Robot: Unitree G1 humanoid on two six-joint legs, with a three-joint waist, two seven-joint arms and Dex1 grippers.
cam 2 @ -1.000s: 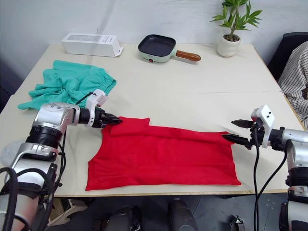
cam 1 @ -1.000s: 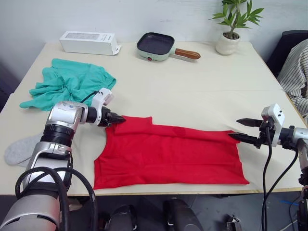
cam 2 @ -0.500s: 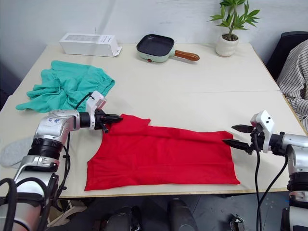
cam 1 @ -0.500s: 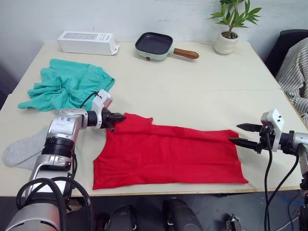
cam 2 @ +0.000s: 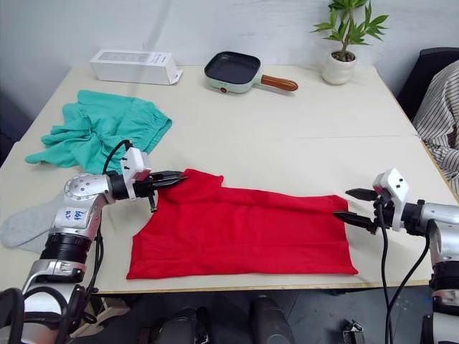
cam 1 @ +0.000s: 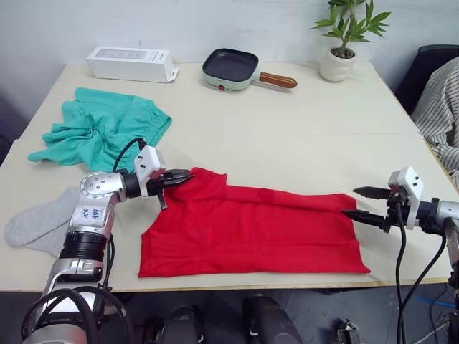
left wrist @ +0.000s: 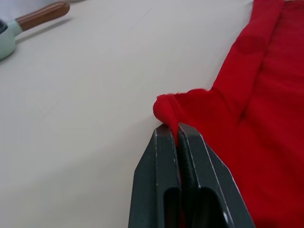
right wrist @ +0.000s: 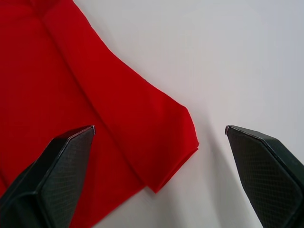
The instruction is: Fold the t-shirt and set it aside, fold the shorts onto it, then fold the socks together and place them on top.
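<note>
Table [cam 1: 287,136], left tool [cam 1: 183,176] still pinching t-shirt [cam 1: 251,233], elbow lower

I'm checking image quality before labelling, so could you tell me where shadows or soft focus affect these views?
Head views: even, soft light; the frying pan and plant pot cast only faint shadows. Left wrist view: the left claw pinching the t-shirt looks sharp, the pan handle behind soft. Right wrist view: the t-shirt corner throws a soft shadow on the table; the right claw fingers look slightly soft.
</note>
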